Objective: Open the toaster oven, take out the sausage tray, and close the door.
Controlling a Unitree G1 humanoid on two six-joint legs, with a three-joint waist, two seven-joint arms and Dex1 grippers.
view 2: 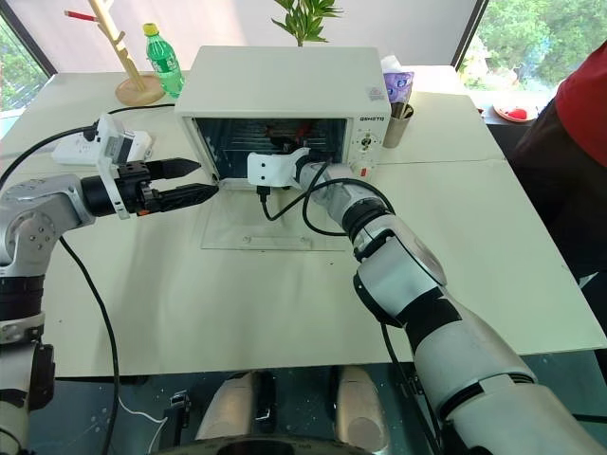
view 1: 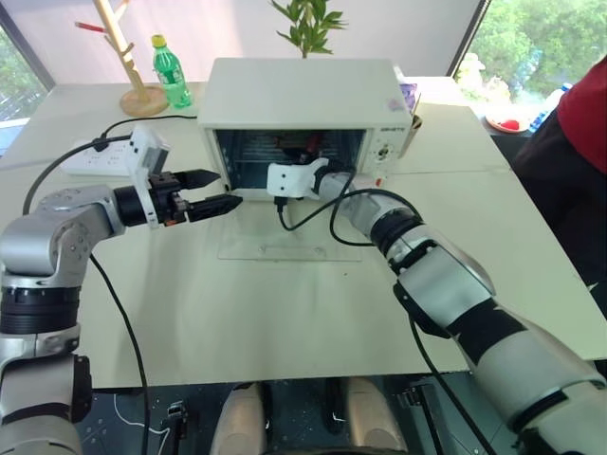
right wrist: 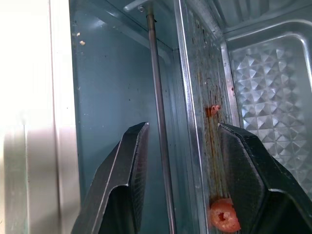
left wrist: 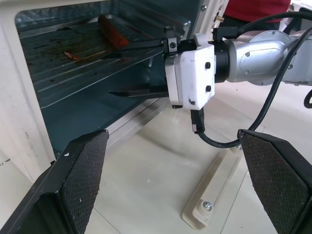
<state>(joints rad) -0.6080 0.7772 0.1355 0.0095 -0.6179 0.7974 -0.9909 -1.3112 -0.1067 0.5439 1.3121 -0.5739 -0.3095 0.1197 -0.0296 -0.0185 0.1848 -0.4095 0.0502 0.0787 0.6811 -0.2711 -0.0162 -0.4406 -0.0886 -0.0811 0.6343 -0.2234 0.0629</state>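
right hand (left wrist: 131,68) level inside toaster oven (view 1: 302,95), straddling sausage tray (left wrist: 83,63) edge

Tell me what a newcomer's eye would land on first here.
First, the white toaster oven in the middle of the table, its glass door folded down flat in front. The right pincer reaches into the cavity, one finger above and one below the front rim of the sausage tray. The left pincer hovers open beside the oven's left front corner.
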